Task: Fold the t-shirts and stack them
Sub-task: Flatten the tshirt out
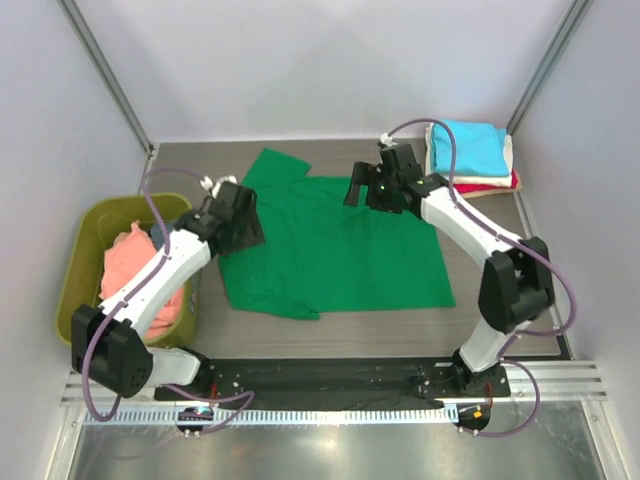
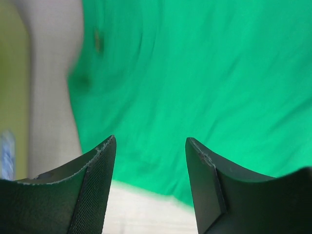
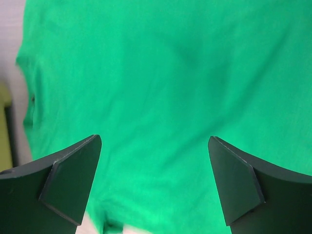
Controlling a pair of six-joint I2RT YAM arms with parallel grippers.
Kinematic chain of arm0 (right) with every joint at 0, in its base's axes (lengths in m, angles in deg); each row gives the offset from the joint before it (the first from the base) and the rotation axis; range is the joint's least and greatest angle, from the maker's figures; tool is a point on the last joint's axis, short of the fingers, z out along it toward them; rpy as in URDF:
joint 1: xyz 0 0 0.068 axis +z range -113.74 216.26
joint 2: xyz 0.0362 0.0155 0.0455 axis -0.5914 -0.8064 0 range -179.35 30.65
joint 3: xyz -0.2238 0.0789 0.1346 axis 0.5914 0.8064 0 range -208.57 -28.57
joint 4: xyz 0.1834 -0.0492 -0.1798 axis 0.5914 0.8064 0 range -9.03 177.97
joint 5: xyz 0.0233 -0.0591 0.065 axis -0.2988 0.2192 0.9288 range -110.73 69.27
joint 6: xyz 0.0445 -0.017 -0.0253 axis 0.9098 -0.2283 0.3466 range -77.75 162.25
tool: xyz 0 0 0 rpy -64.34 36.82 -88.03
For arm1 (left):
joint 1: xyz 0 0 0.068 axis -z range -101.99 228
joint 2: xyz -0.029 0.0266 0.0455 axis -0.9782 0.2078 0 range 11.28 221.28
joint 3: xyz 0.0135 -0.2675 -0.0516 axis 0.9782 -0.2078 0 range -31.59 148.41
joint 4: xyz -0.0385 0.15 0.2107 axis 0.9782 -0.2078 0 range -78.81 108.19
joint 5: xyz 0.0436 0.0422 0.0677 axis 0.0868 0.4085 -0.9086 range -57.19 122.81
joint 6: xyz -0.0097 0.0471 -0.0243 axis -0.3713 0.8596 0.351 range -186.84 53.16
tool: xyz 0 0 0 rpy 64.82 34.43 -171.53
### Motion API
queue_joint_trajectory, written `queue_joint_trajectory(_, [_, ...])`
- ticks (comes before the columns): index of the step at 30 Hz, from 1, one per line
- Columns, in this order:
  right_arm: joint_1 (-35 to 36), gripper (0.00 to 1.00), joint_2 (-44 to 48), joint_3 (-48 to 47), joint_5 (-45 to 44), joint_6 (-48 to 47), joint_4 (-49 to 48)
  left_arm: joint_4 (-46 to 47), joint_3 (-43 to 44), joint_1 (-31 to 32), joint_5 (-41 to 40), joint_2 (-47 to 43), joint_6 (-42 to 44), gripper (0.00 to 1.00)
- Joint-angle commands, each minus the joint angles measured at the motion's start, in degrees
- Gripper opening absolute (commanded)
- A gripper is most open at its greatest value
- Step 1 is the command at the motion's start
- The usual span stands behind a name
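A bright green t-shirt lies spread flat on the table, with one sleeve pointing to the back left. My left gripper hovers over the shirt's left edge. It is open, and in the left wrist view there is nothing between its fingers, only green cloth and bare table below. My right gripper hangs above the shirt's upper right part. It is wide open and empty over green cloth. Folded cyan, cream and red t-shirts are stacked at the back right.
An olive-green tub stands at the left, close to the left arm. It holds a crumpled salmon-pink shirt and a dark blue-grey one. Pale walls close in the table on the left, back and right.
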Motion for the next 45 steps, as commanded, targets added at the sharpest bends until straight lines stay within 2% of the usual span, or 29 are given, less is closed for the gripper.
queue_joint_trajectory(1, [-0.04, 0.98, 6.93, 10.88, 1.06, 2.22, -6.69, -1.31, -10.8, 4.91, -1.41, -5.51, -7.72, 0.6])
queue_joint_trajectory(4, [0.48, 0.98, 12.82, 21.41, 2.64, 3.36, -8.19, -1.93, -20.03, 9.74, -0.01, -14.28, -15.09, 0.57])
queue_joint_trajectory(8, [0.57, 0.98, 18.62, 27.58, 3.18, 3.71, -8.63, -1.58, -29.0, 15.98, -1.32, -22.66, -22.14, 0.56])
queue_joint_trajectory(10, [0.57, 0.98, 20.91, 29.0, 3.0, 3.8, -8.72, 1.99, -33.48, 16.0, -0.45, -24.15, -22.42, 0.56])
queue_joint_trajectory(12, [0.66, 0.98, 22.4, 30.06, 3.52, 3.71, -8.55, 6.12, -36.82, 16.0, 0.7, -22.51, -22.86, 0.56])
queue_joint_trajectory(21, [0.57, 0.98, 23.56, 31.47, 3.53, 3.71, -8.46, 16.77, -40.53, 15.47, -1.14, -15.82, -22.42, 0.54])
queue_joint_trajectory(26, [0.66, 0.98, 22.5, 32.35, 3.35, 3.1, -8.46, 19.33, -41.49, 14.94, -1.32, -12.3, -22.42, 0.54])
queue_joint_trajectory(28, [0.66, 0.98, 22.15, 32.26, 3.09, 2.4, -8.37, 20.48, -41.85, 14.94, -1.32, -11.42, -22.34, 0.48])
queue_joint_trajectory(29, [0.66, 0.98, 21.54, 32.26, 2.83, 1.96, -8.46, 20.91, -42.11, 14.94, -1.5, -11.33, -22.16, 0.39])
queue_joint_trajectory(31, [0.66, 0.98, 21.1, 32.09, 2.73, 1.69, -8.37, 21.01, -41.76, 14.94, -3.16, -11.42, -21.46, 0.28])
queue_joint_trajectory(32, [0.57, 0.98, 20.84, 32.0, 2.73, 1.69, -8.46, 20.75, -41.5, 14.94, -3.69, -11.59, -20.33, 0.22])
queue_joint_trajectory(33, [0.57, 0.97, 20.57, 31.91, 3.0, 1.69, -8.29, 19.61, -39.84, 14.94, -4.3, -11.94, -19.62, 0.09])
queue_joint_trajectory(35, [0.57, 0.97, 20.74, 31.73, 3.35, 1.87, -8.2, 15.94, -37.29, 14.94, -6.23, -13.17, -17.51, 0.02])
queue_joint_trajectory(39, [0.66, 0.97, 22.06, 30.86, 3.09, 1.61, -6.71, 8.47, -25.35, 14.94, -7.56, -11.69, -12.69, 0.01])
queue_joint_trajectory(40, [0.66, 0.97, 22.41, 30.25, 2.39, 1.26, -6.44, 7.31, -18.71, 14.77, -7.65, -10.2, -11.88, 0.01])
queue_joint_trajectory(43, [0.57, 0.97, 21.98, 29.02, 2.29, 0.9, -6.0, 4.84, -8.75, 11.62, -3.53, 0.15, -7.23, 0.02])
queue_joint_trajectory(44, [0.49, 0.98, 21.63, 28.83, 2.38, 0.81, -6.0, 4.66, -2.8, 10.91, -2.56, 7.75, -6.09, 0.08])
queue_joint_trajectory(45, [0.66, 0.97, 21.36, 28.48, 2.56, 0.81, -5.74, 4.66, -0.13, 9.94, -0.55, 11.57, -5.12, 0.14])
